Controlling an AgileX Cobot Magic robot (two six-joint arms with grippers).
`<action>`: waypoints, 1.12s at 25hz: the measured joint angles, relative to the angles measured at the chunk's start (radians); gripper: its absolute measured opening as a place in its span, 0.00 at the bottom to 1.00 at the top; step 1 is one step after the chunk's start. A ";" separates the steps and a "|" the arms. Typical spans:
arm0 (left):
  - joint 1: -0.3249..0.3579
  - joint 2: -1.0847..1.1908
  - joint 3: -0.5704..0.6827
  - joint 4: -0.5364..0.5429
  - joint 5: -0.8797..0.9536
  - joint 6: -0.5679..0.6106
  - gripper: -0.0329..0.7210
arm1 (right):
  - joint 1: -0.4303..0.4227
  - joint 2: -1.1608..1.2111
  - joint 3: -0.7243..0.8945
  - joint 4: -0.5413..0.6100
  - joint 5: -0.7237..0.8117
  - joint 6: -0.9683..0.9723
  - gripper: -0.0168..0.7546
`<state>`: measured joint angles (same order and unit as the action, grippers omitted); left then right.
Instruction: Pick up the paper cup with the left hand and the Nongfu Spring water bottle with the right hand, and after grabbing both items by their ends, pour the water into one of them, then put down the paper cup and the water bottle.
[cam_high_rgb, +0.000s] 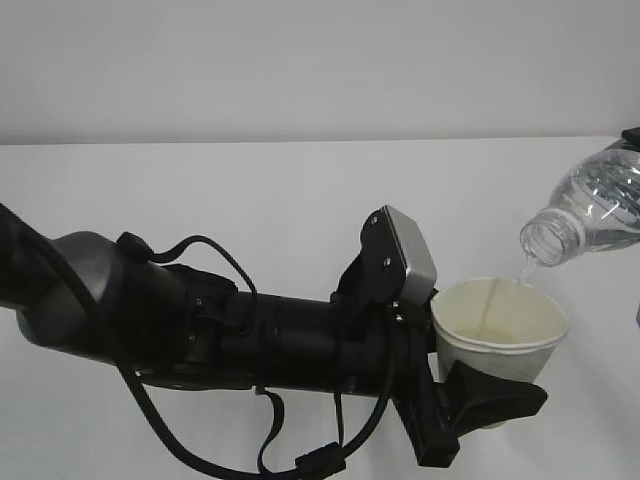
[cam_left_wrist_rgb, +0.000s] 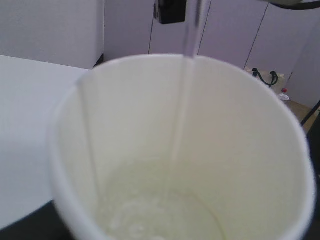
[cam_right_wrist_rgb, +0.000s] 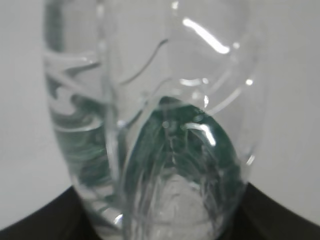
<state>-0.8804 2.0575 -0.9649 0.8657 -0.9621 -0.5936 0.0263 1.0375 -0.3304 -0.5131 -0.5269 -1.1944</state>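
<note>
Pouring is under way: the Nongfu Spring water bottle, tilted neck-down near the right edge of the worktop, sends a thin stream of water over the far rim of the paper cup, which the left hand carries above the worktop's front right part. The left pincer is clamped on the lower part of the cup, its black fingers wrapping the base, and the left wrist view shows a shallow pool gathering at the cup's bottom with the stream running down the inner wall. The right hand is barely in the exterior view, but its own wrist view looks straight along the bottle from the base end, dark pincer parts either side at the bottom of the picture, so the right pincer is judged to be clasped on the bottle's bottom end. The main risk is the landing point: the stream meets the cup right at the rim, so a small drift of either arm could send water down the outside and onto the worktop or the left pincer. A steeper tilt could bring a gulping surge that overshoots. The thin cup wall may also buckle under the grip as weight builds, and the bottle held by its end could slip.
</note>
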 joint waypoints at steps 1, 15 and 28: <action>0.000 0.000 0.000 0.000 0.000 0.000 0.65 | 0.000 0.000 0.000 0.000 0.000 0.000 0.57; 0.000 0.000 0.000 0.000 0.000 0.000 0.65 | 0.000 0.000 0.000 0.000 0.000 -0.002 0.57; 0.000 0.000 0.000 0.000 0.000 0.000 0.65 | 0.000 0.000 0.000 0.000 0.000 -0.002 0.57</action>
<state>-0.8804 2.0575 -0.9649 0.8657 -0.9621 -0.5936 0.0263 1.0375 -0.3304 -0.5131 -0.5269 -1.1959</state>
